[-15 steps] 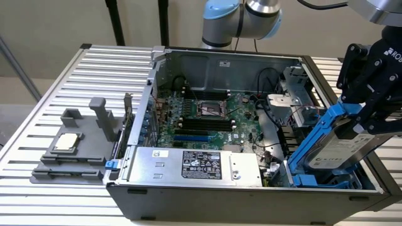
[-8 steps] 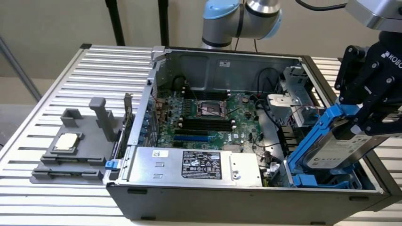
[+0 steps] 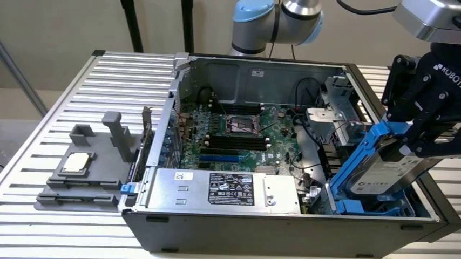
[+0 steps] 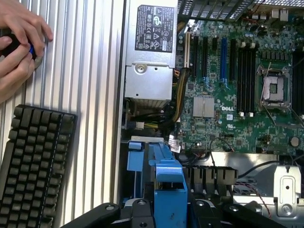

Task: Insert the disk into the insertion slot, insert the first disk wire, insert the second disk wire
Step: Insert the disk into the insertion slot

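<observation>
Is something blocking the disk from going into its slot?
Nothing visible does. The gripper holds the disk tilted, its lower end at the mouth of the insertion slot, with nothing between them. The cables lie beside the slot, toward the motherboard, not across it.

Too small to read: the label print on the disk (image 3: 380,175). Hidden behind the blue fittings of the insertion slot (image 3: 364,208): its lower end. Cut off at the exterior view's right edge: the gripper (image 3: 421,141). Cropped in the wrist view: a keyboard (image 4: 33,166) and a person's hands (image 4: 19,26), closed over something dark, perhaps blue-tipped, not identifiable.
</observation>
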